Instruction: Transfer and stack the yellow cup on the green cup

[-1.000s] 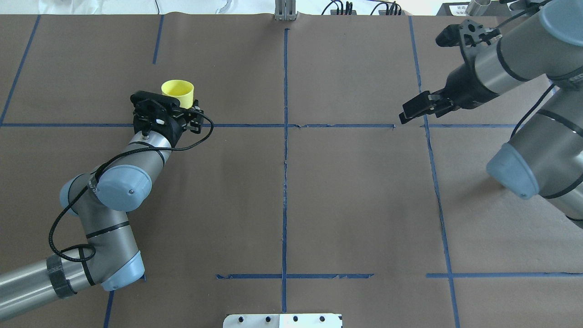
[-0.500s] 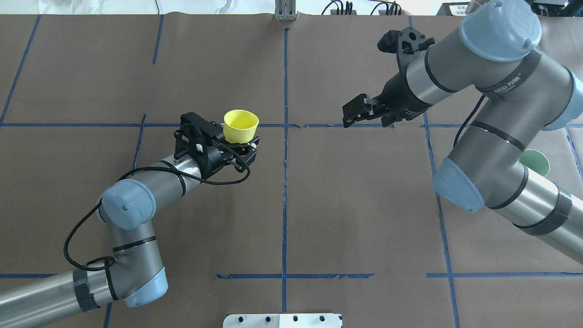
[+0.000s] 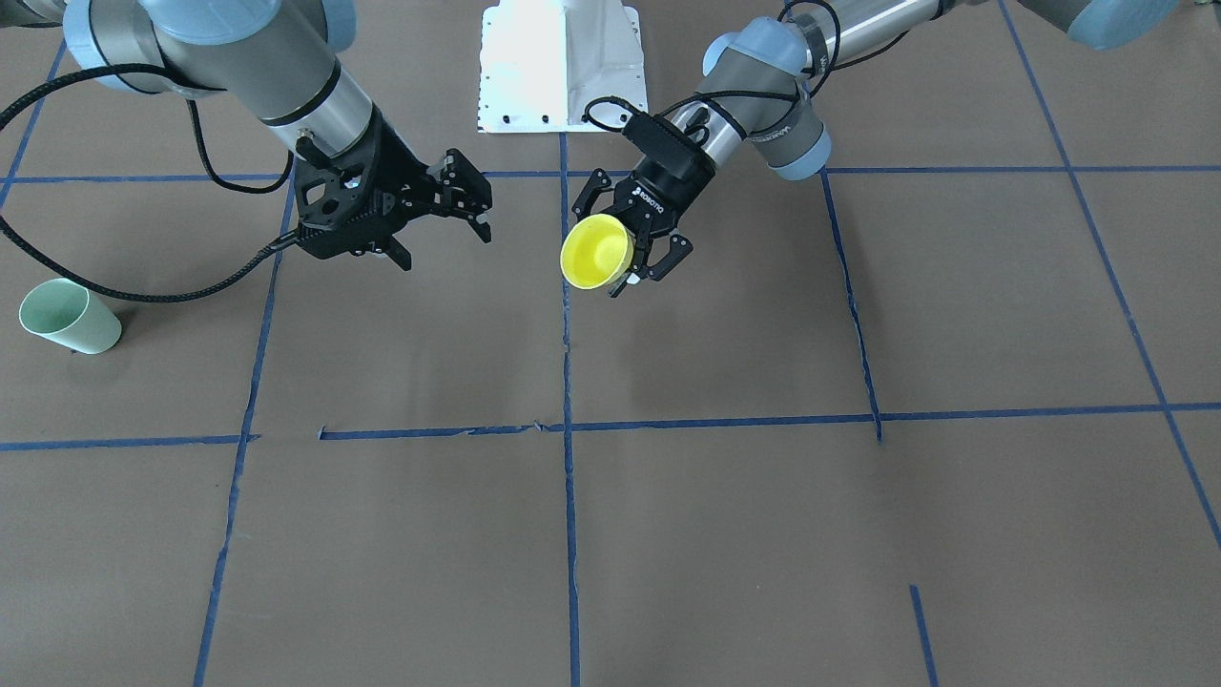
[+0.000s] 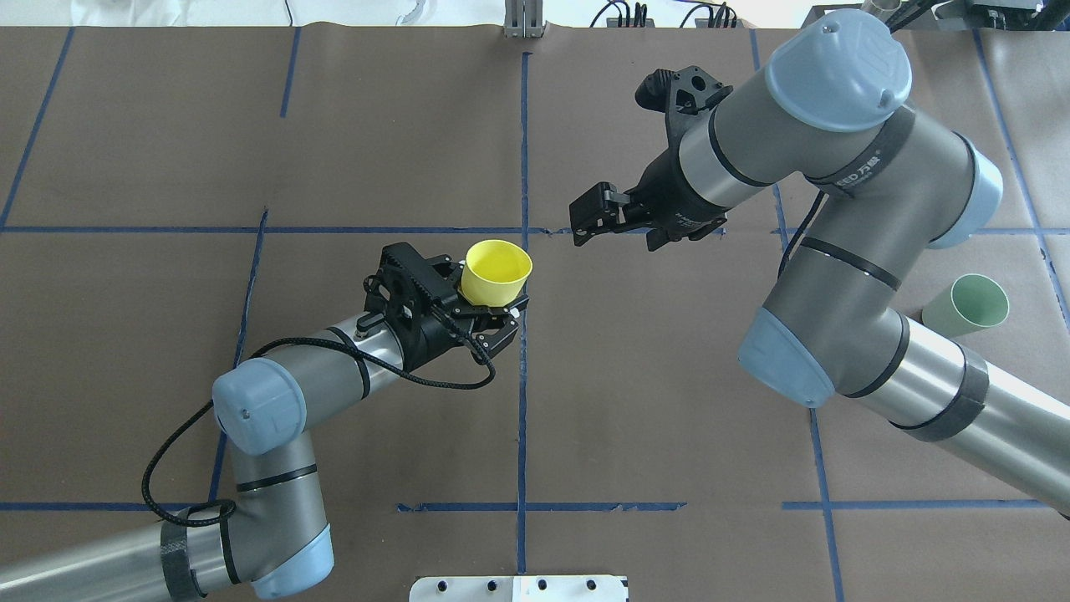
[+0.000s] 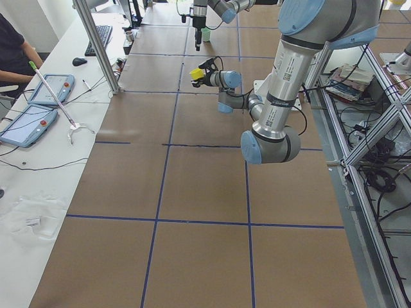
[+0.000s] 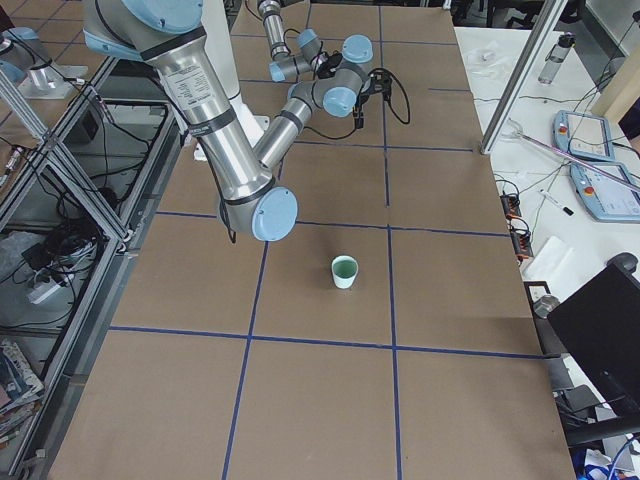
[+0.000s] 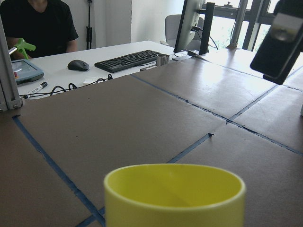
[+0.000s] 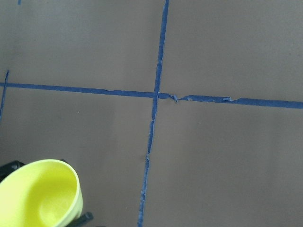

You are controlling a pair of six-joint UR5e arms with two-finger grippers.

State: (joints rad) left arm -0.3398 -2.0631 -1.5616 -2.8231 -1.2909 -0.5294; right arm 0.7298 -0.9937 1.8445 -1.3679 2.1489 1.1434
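My left gripper point(image 4: 485, 303) is shut on the yellow cup point(image 4: 495, 272) and holds it tilted above the table, just left of the centre tape line. The cup also shows in the front view point(image 3: 595, 253), the left wrist view point(image 7: 175, 198) and the right wrist view point(image 8: 42, 198). My right gripper point(image 4: 614, 240) is open and empty, hovering to the right of the centre line, a short gap from the yellow cup. It also shows in the front view point(image 3: 444, 240). The green cup point(image 4: 970, 305) stands on the table at the far right, beside my right forearm, and shows in the front view point(image 3: 67, 318).
Blue tape lines point(image 4: 522, 376) divide the brown table into squares. The white robot base plate point(image 4: 518, 588) sits at the near edge. An operators' desk with tablets point(image 5: 38, 102) and a keyboard runs along the far side. My right arm's elbow point(image 4: 786, 359) hangs over the right half.
My left arm has carried the yellow cup right and nearer, up to the centre line. My right arm has swung left toward the centre, uncovering the green cup.
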